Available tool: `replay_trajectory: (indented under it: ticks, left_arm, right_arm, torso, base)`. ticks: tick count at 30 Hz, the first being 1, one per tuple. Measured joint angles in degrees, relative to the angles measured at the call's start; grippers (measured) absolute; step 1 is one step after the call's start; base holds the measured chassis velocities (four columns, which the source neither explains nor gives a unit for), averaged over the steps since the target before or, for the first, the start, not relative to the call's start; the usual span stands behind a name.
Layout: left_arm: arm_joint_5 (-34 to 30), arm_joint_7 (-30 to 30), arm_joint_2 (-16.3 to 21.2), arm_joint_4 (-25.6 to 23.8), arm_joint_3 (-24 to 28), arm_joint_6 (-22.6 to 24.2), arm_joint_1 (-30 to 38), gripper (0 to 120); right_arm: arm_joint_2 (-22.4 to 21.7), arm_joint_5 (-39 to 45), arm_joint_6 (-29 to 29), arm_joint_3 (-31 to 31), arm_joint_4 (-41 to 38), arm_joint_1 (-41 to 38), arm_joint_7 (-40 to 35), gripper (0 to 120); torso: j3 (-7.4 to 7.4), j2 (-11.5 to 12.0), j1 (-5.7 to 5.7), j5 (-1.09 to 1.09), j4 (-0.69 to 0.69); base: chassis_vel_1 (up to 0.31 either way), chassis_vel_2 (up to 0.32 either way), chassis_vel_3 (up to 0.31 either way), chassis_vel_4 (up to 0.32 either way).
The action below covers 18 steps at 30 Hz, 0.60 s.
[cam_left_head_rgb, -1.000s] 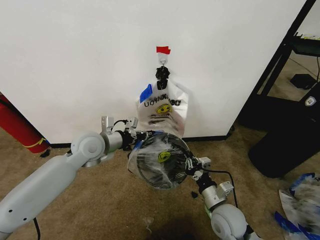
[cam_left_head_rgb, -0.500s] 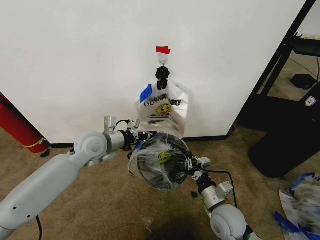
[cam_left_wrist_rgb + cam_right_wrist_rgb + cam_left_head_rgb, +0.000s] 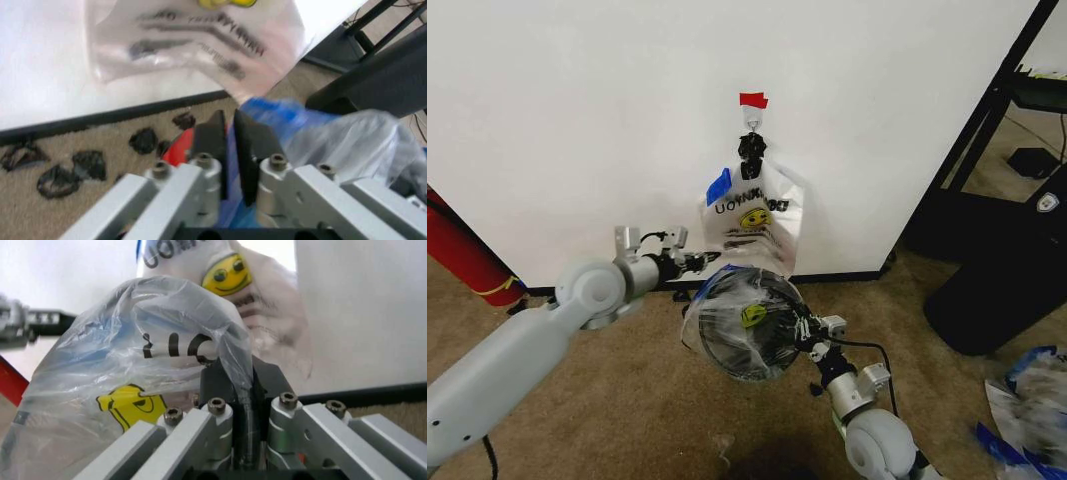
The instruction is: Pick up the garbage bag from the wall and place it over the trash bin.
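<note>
— Head view first: what does the garbage bag look like from where you stand?

— Thin clear film, crinkled, draped over the mouth of the trash bin, which sits on the carpet just in front of the wall. A blue strip of its rim shows on the side nearest the left gripper. On the plastic you can see a printed yellow face.

— And the grippers?

— The right gripper is at the bin's right rim, its fingers pinched on the film; the right wrist view shows the plastic bunched between them. The left gripper sits beside the bin's far-left rim, fingers nearly together with a narrow gap, the blue rim strip right beyond the tips. Whether it grips the film, I cannot tell.

— Anything crowding the spot?

— A white smiley-face bag hangs from a hook under red tape, directly behind the bin. A red cylinder leans at the far left, a black stand to the right.
</note>
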<state>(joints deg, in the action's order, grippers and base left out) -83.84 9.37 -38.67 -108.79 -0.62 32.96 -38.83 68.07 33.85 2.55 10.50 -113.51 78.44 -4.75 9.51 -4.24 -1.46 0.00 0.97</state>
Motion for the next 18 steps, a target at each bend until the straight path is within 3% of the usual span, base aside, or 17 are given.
replay_trajectory:
  ticks: [13, 18]
  left_arm:
    - [-0.45, -4.49, 1.1, 1.46, -5.03, -0.57, -4.99, 56]
    - [-0.23, -6.3, 1.84, 1.5, -5.98, -1.44, -6.34, 50]
  right_arm:
    - [-0.22, 5.93, -1.94, 0.82, -0.12, -0.46, -1.37, 1]
    - [-0.33, 8.04, -2.72, 1.22, -0.1, -0.66, -1.94, 1]
  torso:
    - [0.0, 0.0, 0.0, 0.0, 0.02]
    - [0.0, 0.0, 0.0, 0.0, 0.01]
  base:
    - [0.0, 0.0, 0.0, 0.0]
    - [0.0, 0.0, 0.0, 0.0]
